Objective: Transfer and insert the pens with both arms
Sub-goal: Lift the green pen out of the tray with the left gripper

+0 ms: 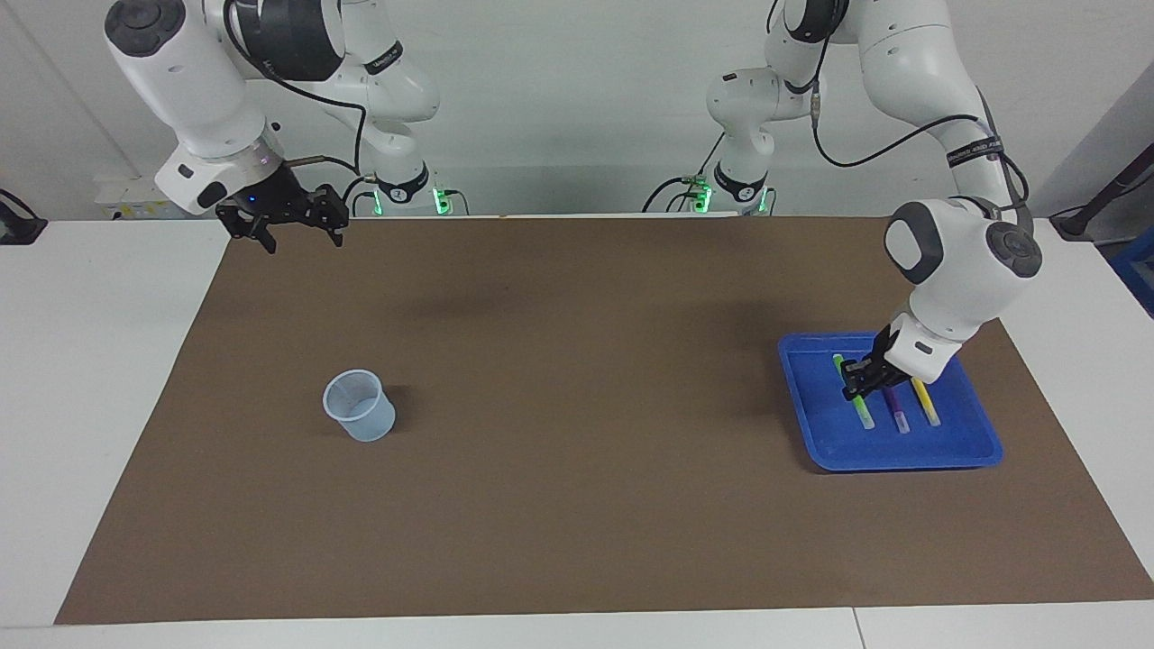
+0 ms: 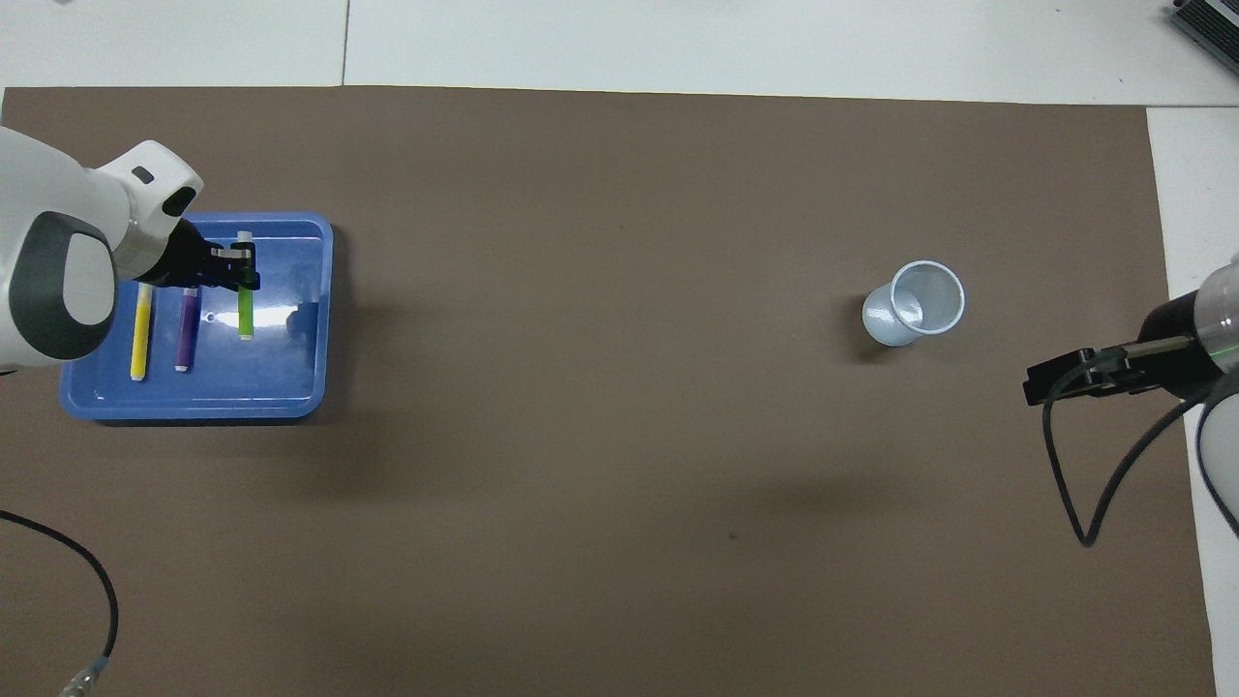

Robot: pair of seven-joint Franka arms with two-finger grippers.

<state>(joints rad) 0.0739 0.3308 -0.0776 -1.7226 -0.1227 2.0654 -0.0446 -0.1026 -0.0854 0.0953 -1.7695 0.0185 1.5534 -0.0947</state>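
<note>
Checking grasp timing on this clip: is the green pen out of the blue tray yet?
Out. The slim green marker pen is over the shallow blue plastic tray, with the left gripper shut on it. It has lifted.

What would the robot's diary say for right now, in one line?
left pincer: shut on green pen, over tray | right pincer: open, waiting | cup: empty

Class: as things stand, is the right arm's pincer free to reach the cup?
Probably yes: the right pincer is open and holds nothing, and only bare mat lies between it and the upright cup.
</note>
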